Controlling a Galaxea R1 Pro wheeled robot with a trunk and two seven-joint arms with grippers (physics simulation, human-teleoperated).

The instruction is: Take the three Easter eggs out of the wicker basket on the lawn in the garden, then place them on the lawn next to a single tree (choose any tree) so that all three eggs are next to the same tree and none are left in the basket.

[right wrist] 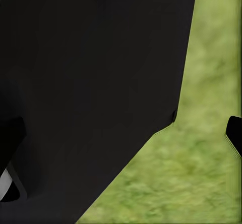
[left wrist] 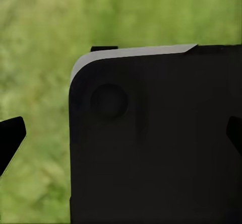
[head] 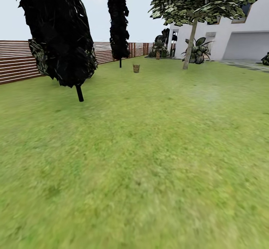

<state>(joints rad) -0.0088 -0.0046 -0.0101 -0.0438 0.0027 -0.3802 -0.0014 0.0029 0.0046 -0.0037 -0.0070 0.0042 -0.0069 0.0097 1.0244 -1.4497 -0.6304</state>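
Observation:
Far across the lawn, the wicker basket stands as a small tan shape on the grass. The Easter eggs are hidden at this distance. A tree with a bare grey-brown trunk and green leaves rises to the right of the basket, near the house. In the left wrist view my left gripper hangs open over grass, its dark fingertips at the frame's two edges and a black part of the robot between. My right gripper is open too, one fingertip showing against the grass.
Two black-foliaged conifers stand left of the basket. A brown slatted fence runs along the left and back. A white house with palms and paving slabs lies at the right.

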